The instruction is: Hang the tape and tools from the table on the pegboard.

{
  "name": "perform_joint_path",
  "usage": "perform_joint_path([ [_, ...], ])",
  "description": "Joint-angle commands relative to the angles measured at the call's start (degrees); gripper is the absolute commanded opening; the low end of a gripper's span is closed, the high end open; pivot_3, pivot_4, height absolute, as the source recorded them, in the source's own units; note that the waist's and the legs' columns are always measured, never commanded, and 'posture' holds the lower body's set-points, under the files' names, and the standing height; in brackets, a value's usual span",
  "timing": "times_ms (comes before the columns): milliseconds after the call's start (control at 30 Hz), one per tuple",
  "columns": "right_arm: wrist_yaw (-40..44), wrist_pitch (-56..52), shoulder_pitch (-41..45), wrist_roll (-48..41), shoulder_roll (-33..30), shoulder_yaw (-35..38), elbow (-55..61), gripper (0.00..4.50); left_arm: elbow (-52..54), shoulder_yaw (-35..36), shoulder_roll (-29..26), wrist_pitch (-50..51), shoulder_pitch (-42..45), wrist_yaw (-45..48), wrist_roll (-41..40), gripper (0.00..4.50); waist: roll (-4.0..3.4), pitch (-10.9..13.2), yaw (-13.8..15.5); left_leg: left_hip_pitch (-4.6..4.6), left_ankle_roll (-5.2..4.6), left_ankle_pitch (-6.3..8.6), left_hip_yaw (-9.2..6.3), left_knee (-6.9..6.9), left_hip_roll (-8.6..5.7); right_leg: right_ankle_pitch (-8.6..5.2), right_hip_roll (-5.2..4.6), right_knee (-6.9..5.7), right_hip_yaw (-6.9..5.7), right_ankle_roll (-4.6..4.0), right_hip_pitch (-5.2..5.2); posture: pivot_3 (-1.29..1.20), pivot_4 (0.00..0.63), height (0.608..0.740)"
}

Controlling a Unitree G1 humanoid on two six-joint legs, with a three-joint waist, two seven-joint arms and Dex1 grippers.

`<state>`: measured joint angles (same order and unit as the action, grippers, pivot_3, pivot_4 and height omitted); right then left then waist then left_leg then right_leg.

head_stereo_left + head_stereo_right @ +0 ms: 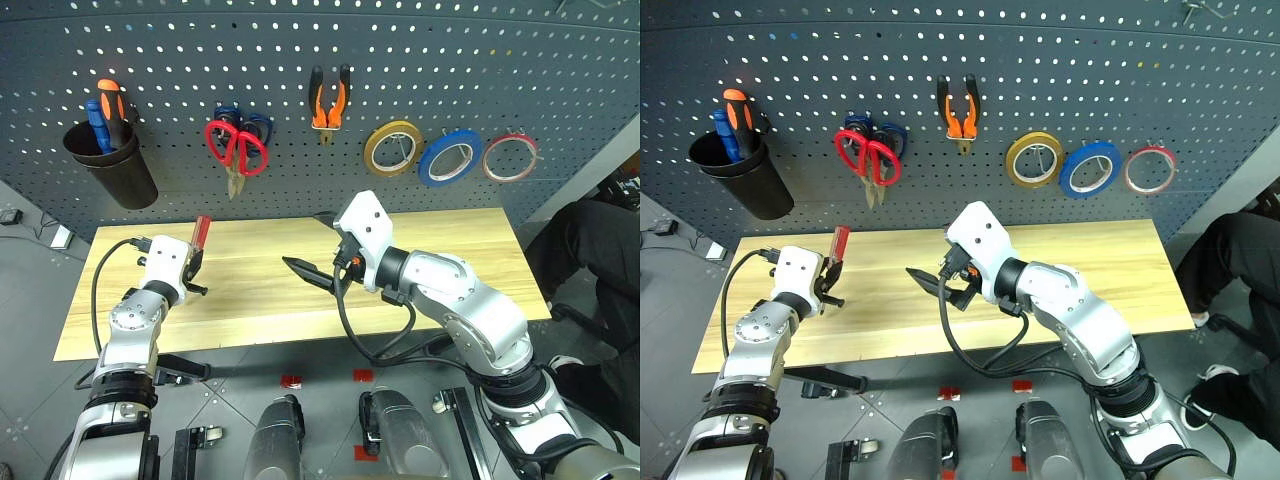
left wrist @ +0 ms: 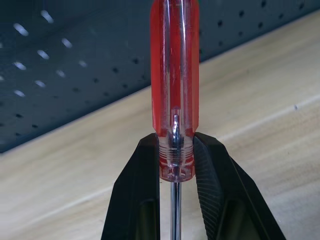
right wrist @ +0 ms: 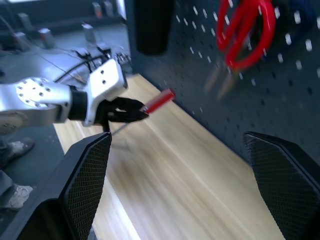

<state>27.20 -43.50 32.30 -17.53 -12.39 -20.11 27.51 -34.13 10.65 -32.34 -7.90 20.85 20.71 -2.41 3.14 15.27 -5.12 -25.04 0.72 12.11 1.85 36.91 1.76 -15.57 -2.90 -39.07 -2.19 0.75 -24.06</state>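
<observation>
My left gripper (image 1: 195, 266) is shut on the slim red-handled screwdriver (image 1: 201, 232), clamped at the base of the clear red handle (image 2: 175, 75), above the table's (image 1: 450, 240) left end. My right gripper (image 1: 308, 242) hovers open and empty over the table's middle, facing the left gripper (image 3: 122, 111). On the pegboard (image 1: 450, 60) hang the red scissors (image 1: 238, 145), the orange-and-black pliers (image 1: 330, 100) and the thin red tape ring (image 1: 510, 157).
A black cup (image 1: 115, 170) holding orange and blue screwdrivers hangs at the pegboard's left. Dark blue scissors (image 1: 258, 125) sit behind the red ones. Yellow tape (image 1: 392, 148) and blue tape (image 1: 451, 157) hang beside the red ring. A person's leg (image 1: 600, 240) is at the right.
</observation>
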Motion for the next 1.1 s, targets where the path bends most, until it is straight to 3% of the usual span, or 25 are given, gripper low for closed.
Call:
perform_joint_path([
  [33,3.05,3.39,-0.24,-1.94,0.04,0.3,2.9,4.5,4.99,2.31,-1.22,-3.38,-1.33,-1.25,-0.73,0.64,0.01,-0.22,0.02,0.0,0.0,0.0,-0.01,0.0,0.0,0.0,0.0,0.0,-0.01,0.0,0.01,-0.2,0.166,0.74],
  [333,7.02,5.6,-0.36,-3.17,-0.94,0.67,2.18,4.5,22.59,6.15,-0.74,-2.82,-2.82,-4.11,-3.52,0.64,0.19,-1.83,0.21,0.0,0.0,0.0,-0.04,0.02,-0.01,0.01,-0.01,-0.02,-0.01,-0.01,0.04,-0.15,0.142,0.74],
  [567,8.57,7.64,0.54,-2.7,-1.01,1.65,-0.43,4.5,30.29,8.34,-2.69,3.93,5.47,-3.2,-8.96,0.63,0.21,-3.02,0.53,0.14,0.0,0.0,-0.08,0.04,-0.04,0.01,0.03,-0.03,-0.04,-0.01,0.22,-0.11,0.128,0.74],
  [833,9.03,9.19,1.81,-2.0,-0.72,1.69,-2.46,4.5,26.39,10.6,-3.34,9.55,19.61,-4.09,-14.13,0.61,0.2,-3.4,0.84,0.26,0.01,-0.01,-0.16,0.1,-0.06,0.04,0.1,-0.02,-0.07,0.02,0.39,-0.11,0.125,0.74],
  [1100,8.8,9.32,1.87,-1.54,-0.93,1.92,-2.96,4.5,18.95,13.06,-6.54,8.68,23.94,-3.97,-13.69,0.61,0.18,-3.45,0.63,0.28,0.18,-0.11,-0.12,0.11,-0.04,0.04,0.14,-0.03,-0.02,0.02,0.38,-0.12,0.121,0.74],
])
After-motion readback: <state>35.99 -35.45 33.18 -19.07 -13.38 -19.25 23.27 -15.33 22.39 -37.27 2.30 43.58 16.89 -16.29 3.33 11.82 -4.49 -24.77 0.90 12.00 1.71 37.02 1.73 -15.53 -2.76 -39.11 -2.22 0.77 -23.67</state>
